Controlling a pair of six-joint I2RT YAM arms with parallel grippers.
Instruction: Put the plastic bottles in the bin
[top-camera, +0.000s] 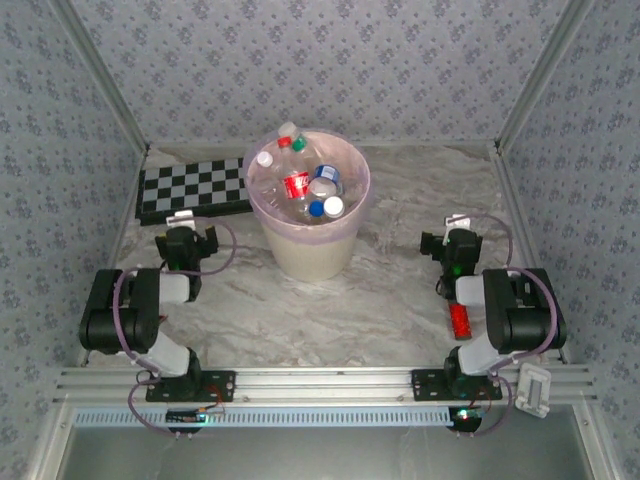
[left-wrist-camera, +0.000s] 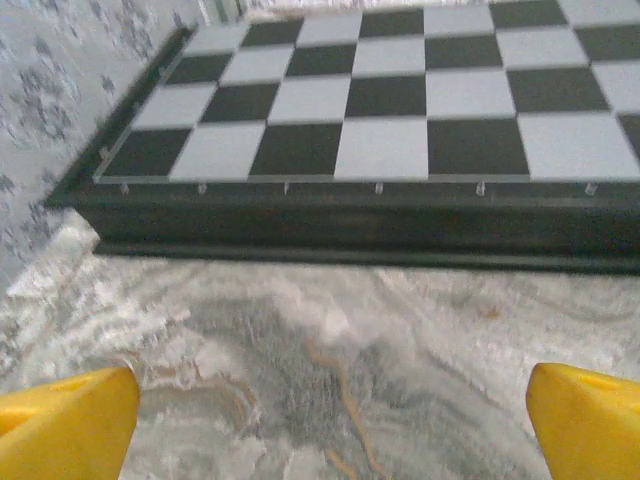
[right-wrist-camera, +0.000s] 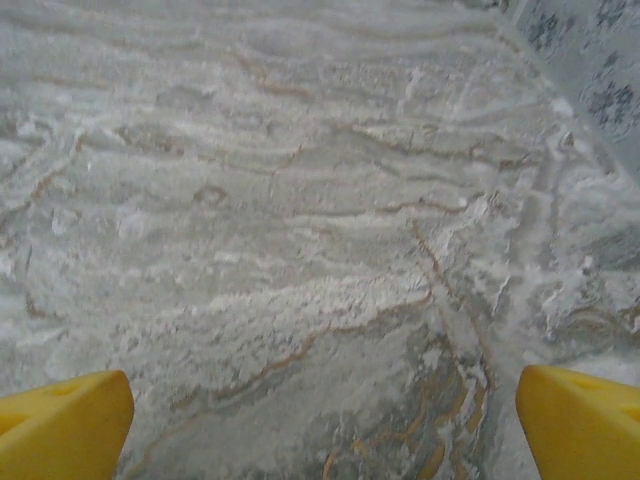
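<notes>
Marble-look tabletop (top-camera: 400, 290), with the bin (top-camera: 310, 250) standing toward the back middle, cream-white with a pink liner bag (top-camera: 262, 210) folded over its rim. The plastic bottles (top-camera: 303, 186) are piled up inside it, pretty much to the rim. I can make out a red label, a couple of blue caps, some white caps and a green-capped one poking up at the back. Just beside the bin on its left, a black-and-white checkerboard (top-camera: 193, 188) lies flat in the back-left corner. Left gripper (top-camera: 190, 240) sits low near the front edge of that board, spread wide with nothing in it. From the left wrist its yellow fingertips (left-wrist-camera: 65, 420) are out at the frame edges, bare marble between them and the board right ahead. Right gripper (top-camera: 455, 243) is on the other side, well apart from the bin, also wide open and empty, with its yellow tips (right-wrist-camera: 60, 425) over bare tabletop. A small red thing (top-camera: 460, 320) lies on the table beside the right arm, can't tell what it is.
</notes>
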